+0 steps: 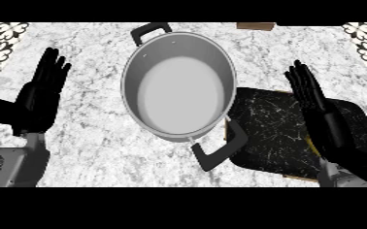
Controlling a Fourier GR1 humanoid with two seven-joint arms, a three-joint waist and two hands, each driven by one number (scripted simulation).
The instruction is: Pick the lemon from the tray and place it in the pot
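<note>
A large, round, grey metal pot [179, 86] with black handles stands in the middle of the frame on the white-and-grey marbled counter [86, 140]. One handle points to the upper edge of the frame, the other toward the lower right, where it overlaps the left border of the tray. The pot's pale inside shows nothing in it.

To the right of the pot lies a black, white-veined tray with rounded corners [276, 126], filling the lower right part of the frame and set on a thin wooden board whose edge peeks out at its left and bottom sides. The small yellow lemon [312, 144] shows only as a narrow yellow sliver on the tray's right portion — most of it is hidden behind the right hand, so it is hard to tell how it lies.

The black right hand [315, 104] rises at the right of the frame over the tray, fingers straight and pointing up, seen edge-on, closed round nothing. Whether it touches the lemon cannot be told.

The black left hand [39, 99] sits at the left edge of the frame above the bare counter, well apart from the pot — its fingers are straight, slightly spread, upright, and it holds nothing.
</note>
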